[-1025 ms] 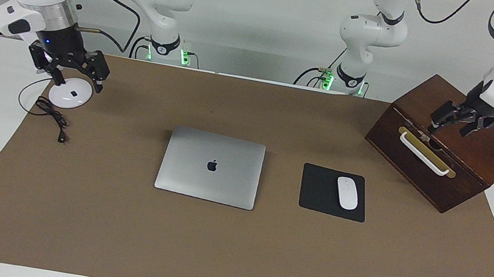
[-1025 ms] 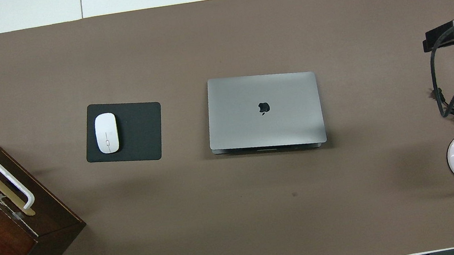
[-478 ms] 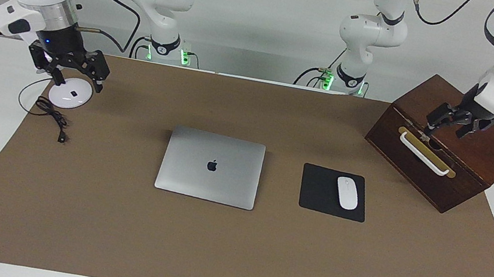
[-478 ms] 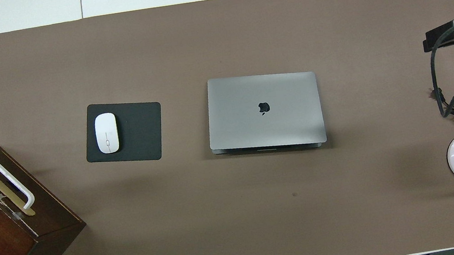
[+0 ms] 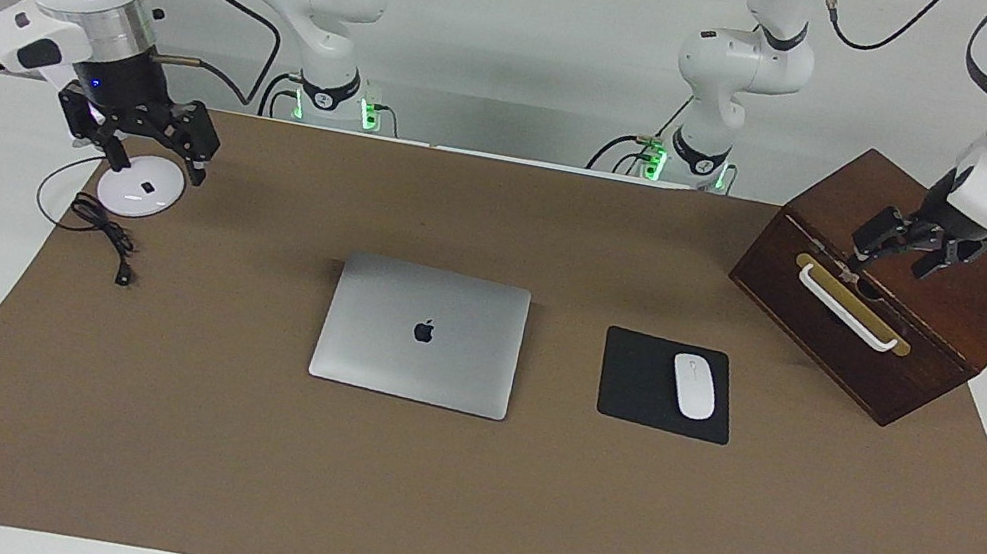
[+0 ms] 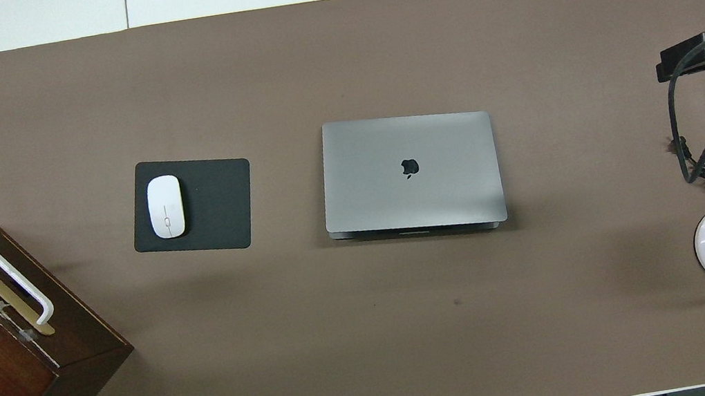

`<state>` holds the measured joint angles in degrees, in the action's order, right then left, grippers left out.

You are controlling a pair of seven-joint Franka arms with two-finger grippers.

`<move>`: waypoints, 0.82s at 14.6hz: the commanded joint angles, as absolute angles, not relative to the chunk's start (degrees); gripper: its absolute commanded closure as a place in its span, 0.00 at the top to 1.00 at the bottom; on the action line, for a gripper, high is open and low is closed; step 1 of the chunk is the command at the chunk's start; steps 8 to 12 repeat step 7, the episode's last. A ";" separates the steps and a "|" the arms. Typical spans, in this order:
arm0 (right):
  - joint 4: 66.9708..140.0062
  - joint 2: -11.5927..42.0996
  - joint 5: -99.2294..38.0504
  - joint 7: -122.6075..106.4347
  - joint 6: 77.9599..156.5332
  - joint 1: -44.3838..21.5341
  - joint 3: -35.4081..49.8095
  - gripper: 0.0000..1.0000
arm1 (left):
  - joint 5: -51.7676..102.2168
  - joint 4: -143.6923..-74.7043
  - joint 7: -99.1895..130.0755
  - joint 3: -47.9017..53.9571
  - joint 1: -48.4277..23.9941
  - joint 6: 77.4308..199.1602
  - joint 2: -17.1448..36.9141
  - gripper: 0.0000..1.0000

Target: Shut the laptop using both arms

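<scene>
The laptop (image 5: 421,333) lay lid-down mid-surface, beside the one mouse pad (image 5: 666,385) and its one mouse (image 5: 694,385). The left gripper (image 5: 905,246), jaws spread, hung over the single wooden box (image 5: 893,287) and could have clipped its handle. The right gripper (image 5: 144,137), jaws spread, hung well beyond the one lamp base (image 5: 140,191) and might have snagged its cable.

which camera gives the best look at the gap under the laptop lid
The overhead view: the laptop shows its edge nearest the robots, with a dark line between lid and base. The facing view shows only the lid top and logo, so the gap is hidden there.
</scene>
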<state>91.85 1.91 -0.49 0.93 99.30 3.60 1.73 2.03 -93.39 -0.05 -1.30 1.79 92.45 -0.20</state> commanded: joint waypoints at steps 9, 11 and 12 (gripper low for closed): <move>95.27 -0.44 -0.35 0.62 100.54 4.04 1.93 1.00 | -0.70 -95.27 -3.16 -1.32 1.23 94.75 -0.88 1.00; 95.27 -0.44 -0.35 0.62 100.54 4.04 1.93 1.00 | -0.70 -95.27 -3.16 -1.32 1.23 94.75 -0.88 1.00; 95.27 -0.44 -0.35 0.62 100.54 4.04 1.93 1.00 | -0.70 -95.27 -3.16 -1.32 1.23 94.75 -0.88 1.00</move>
